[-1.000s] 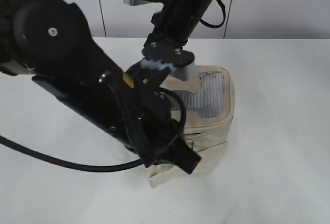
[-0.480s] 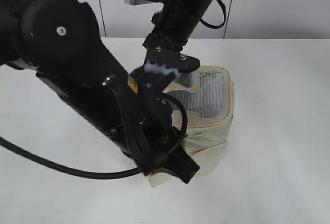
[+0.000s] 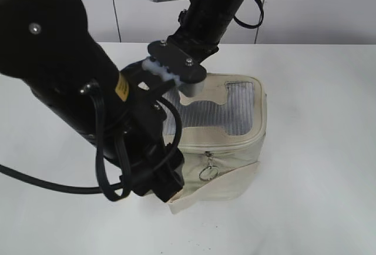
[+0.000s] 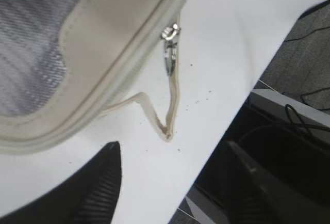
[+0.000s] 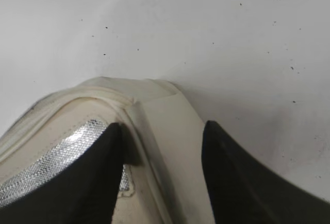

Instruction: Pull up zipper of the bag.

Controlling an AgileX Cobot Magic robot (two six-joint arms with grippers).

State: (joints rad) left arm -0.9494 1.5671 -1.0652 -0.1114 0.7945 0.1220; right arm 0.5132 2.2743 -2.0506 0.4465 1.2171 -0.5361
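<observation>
The cream bag (image 3: 226,143) stands mid-table with its grey mesh top up. The zipper (image 3: 235,145) runs along its top rim, and its silver pull with ring (image 3: 207,168) hangs on the front side. In the left wrist view the pull (image 4: 170,33) hangs off the bag (image 4: 98,43) beside the loose cream band (image 4: 166,123). My left gripper (image 4: 172,182) is open and empty over bare table, short of the pull. In the exterior view it (image 3: 157,185) sits at the bag's front left corner. My right gripper (image 5: 162,126) is open, its fingers astride the bag's top (image 5: 165,131). In the exterior view it (image 3: 187,89) is at the top's far left.
The white table (image 3: 317,196) surrounds the bag. Its edge shows in the left wrist view, with dark floor and cables (image 4: 294,126) beyond. A grey panelled wall (image 3: 135,8) stands behind the table.
My left arm has drawn back to the left, uncovering the bag's front and the zipper pull. My right gripper has barely moved on the bag's top.
</observation>
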